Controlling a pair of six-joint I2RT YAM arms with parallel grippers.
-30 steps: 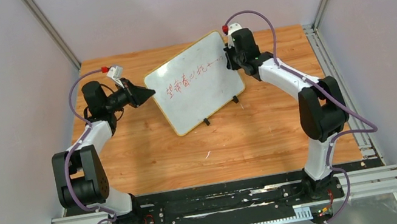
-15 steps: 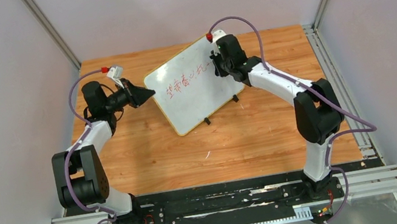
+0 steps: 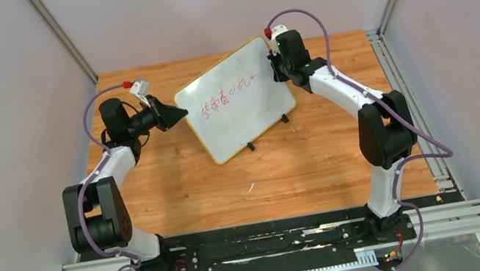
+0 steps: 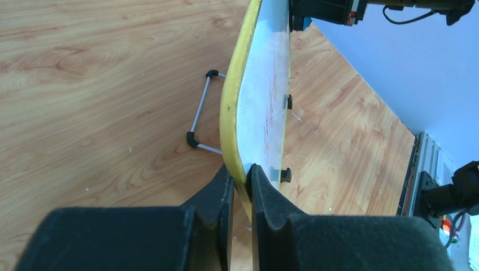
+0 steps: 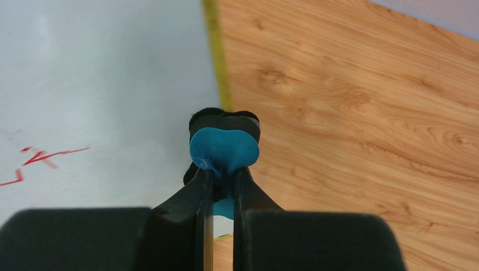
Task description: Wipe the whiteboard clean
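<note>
the right gripper has swung back to the right edge of the board, pinching a blue eraser, while the left gripper clamps its yellow left corner, the board standing tilted on the table.

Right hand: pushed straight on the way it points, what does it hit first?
The whiteboard, near its yellow edge. The blue eraser clamped in the right hand leads, so its black pad would land first; it may be touching now, depth unclear.
</note>
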